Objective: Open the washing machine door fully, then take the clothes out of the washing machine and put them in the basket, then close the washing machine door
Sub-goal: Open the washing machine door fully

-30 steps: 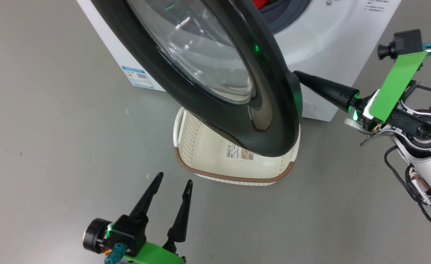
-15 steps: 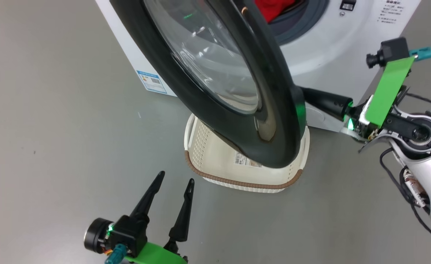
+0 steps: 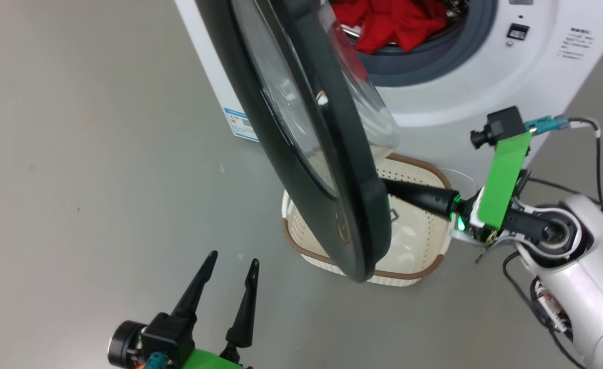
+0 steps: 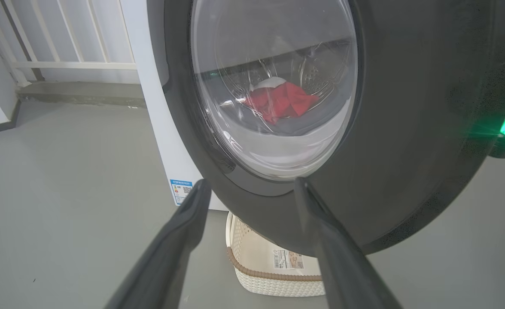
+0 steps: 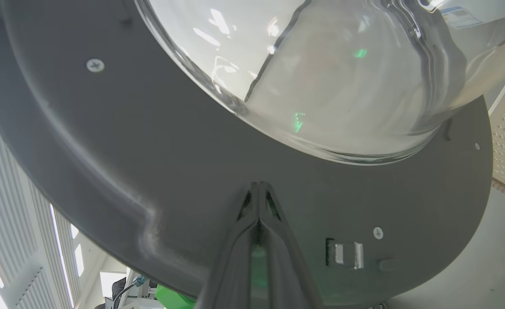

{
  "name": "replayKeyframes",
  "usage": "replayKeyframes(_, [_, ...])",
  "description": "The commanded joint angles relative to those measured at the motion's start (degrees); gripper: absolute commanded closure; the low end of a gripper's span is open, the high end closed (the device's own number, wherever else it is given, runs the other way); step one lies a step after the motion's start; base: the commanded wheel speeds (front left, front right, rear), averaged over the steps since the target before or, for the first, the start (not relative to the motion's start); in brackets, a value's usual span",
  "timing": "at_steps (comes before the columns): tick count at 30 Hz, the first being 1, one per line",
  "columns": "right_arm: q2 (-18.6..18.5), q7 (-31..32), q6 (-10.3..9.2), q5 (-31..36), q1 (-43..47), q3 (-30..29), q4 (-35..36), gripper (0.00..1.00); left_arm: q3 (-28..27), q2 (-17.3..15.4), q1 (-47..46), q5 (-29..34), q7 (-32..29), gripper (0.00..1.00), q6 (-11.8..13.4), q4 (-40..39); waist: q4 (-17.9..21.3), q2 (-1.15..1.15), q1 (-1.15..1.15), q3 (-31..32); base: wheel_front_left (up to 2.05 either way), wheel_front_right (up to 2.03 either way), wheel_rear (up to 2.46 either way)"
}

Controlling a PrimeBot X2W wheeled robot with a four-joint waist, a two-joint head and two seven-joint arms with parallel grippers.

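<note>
The washing machine stands at the top right of the head view, with red clothes lying in its drum. The washing machine door hangs partly open, edge-on to the head camera, above the cream basket on the floor. My right gripper is shut, and its fingertips press on the grey inner face of the door below the glass bowl. My left gripper is open and empty at the lower left. From the left gripper, the clothes show through the door glass.
Grey floor spreads to the left and front of the machine. A blue sticker marks the machine's side. A white railing and a low ledge stand behind the machine. The door overhangs the left half of the basket.
The head camera has shifted. The door has swung further open, from facing the camera to edge-on, with my shut right gripper against its inner side. The left gripper has stayed open.
</note>
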State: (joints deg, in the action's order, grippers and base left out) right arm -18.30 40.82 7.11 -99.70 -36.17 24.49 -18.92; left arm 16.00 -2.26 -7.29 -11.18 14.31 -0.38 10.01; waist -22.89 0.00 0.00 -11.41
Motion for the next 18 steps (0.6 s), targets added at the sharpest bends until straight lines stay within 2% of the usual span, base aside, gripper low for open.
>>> replayKeyframes(1, [1.19,0.47,0.37,0.58,1.32,0.38,1.99,1.0,-2.23,-0.62,0.27,-0.35,0.69,0.0,0.56,-1.54,-1.42,0.0,0.0,0.95,0.0,0.0,0.0])
replayKeyframes(11, [5.33,1.26,0.37,3.07,5.04,0.29,3.01,1.0,-3.35,-0.62,1.54,-0.67,0.69,0.0,2.0,-1.29,-6.77,0.0,0.0,3.16,0.0,0.0,0.0])
replayKeyframes(18, [9.39,2.28,0.37,4.44,4.06,0.79,2.22,1.0,-6.21,-0.62,2.82,-1.1,0.69,0.0,4.06,-2.77,-7.47,0.0,0.0,3.01,0.0,0.0,0.0])
